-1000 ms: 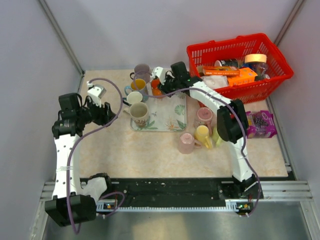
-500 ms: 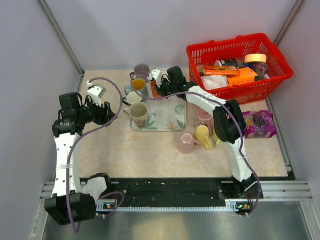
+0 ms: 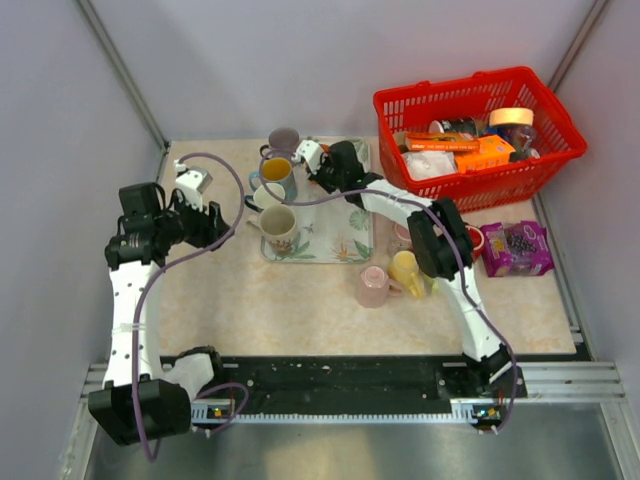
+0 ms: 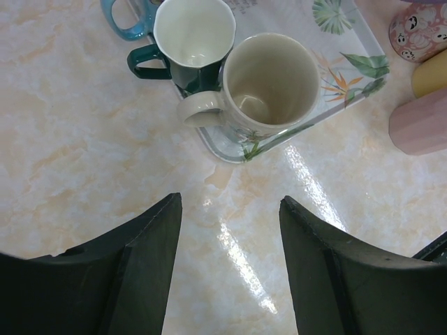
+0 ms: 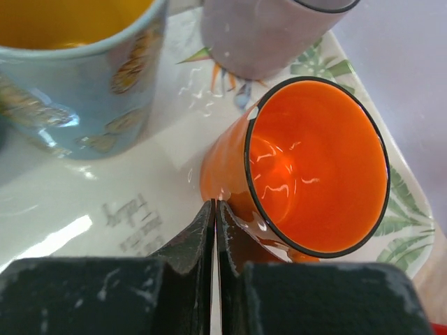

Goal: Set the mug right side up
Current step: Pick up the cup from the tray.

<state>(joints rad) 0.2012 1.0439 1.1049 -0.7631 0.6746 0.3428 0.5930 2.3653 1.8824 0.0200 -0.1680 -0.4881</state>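
Two arms, one task item logged. Item 1: orange mug (image 5: 314, 174), on the floral tray (image 5: 84, 202) toward its back-left, tilted w/ mouth facing the rt wrist cam, not upright; near a blue mug (image 5: 70, 91) w/ yellow inside, and a lilac mug (image 5: 265, 35) behind. Item 2: rt gripper (image 5: 213, 206), fingers pressed together w/ only a hairline slit betw. them, tips against the orange mug's outer wall; I can't tell if anything is nipped there. Vs 1 s ago: rt arm has come down lower over the tray, elbow shifted slightly left, and the orange mug that showed in the top view then is now hidden under the wrist. Item 3: left gripper (image 4: 230, 201), fingers spread wide, nothing betw. them, hanging over bare table (image 4: 70, 139) just short of the tray corner; approx. same spot as before. Item 4: cream mug (image 4: 269, 84), upright on that corner, dark green mug (image 4: 192, 35) touching it behind.
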